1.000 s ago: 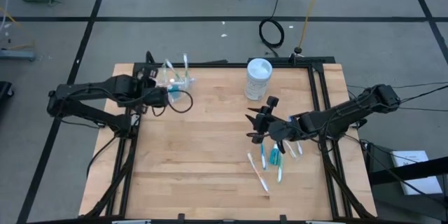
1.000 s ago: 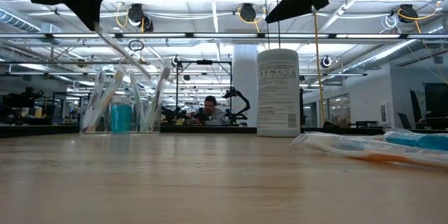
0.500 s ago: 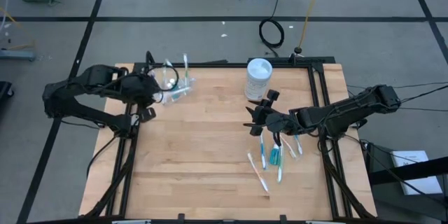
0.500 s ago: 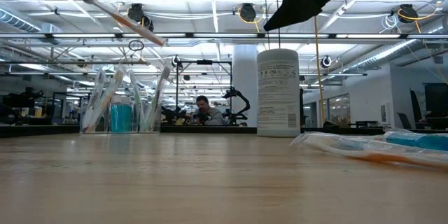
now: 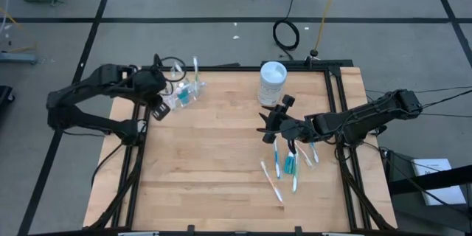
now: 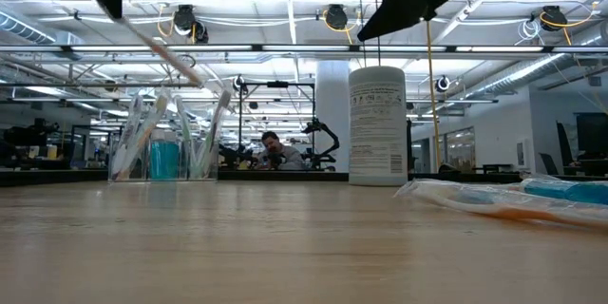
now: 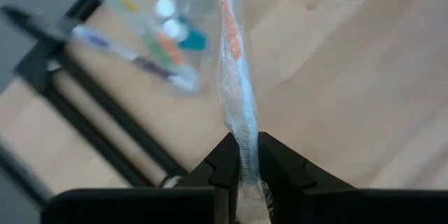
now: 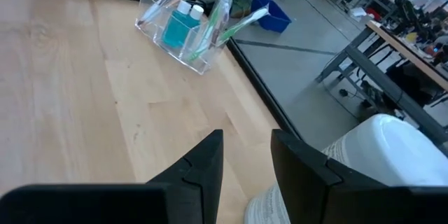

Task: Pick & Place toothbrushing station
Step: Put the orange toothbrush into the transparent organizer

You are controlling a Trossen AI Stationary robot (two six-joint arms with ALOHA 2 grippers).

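The left gripper (image 7: 243,164) is clamped on a wrapped toothbrush (image 7: 236,77), its two dark fingers (image 7: 225,159) pinching the clear sleeve near one end while the orange-marked handle runs out ahead of it. In the low view that toothbrush (image 6: 161,52) slants down from the gripper toward the clear plastic cup (image 6: 163,147), its free end above the cup's rim and apart from it. Seen from above, the left gripper (image 5: 158,107) sits at the table's far left corner just beside the clear plastic cup (image 5: 183,92), which stands on the wood holding several upright toothbrushes and two small blue bottles. A second ago this gripper was lower but still well above the cup; half a second ago it had lifted and swung toward the table's left edge; now the arm is drawn farther back and the toothbrush points more steeply down at the cup.

The right gripper (image 8: 246,155) hovers with its fingers parted and nothing between them, above the loose toothbrushes (image 5: 284,166) lying on the table (image 5: 214,162) right of centre, near the white cylindrical container (image 5: 272,81). It has shifted slightly toward that container since a second ago and has held its place over the last half second
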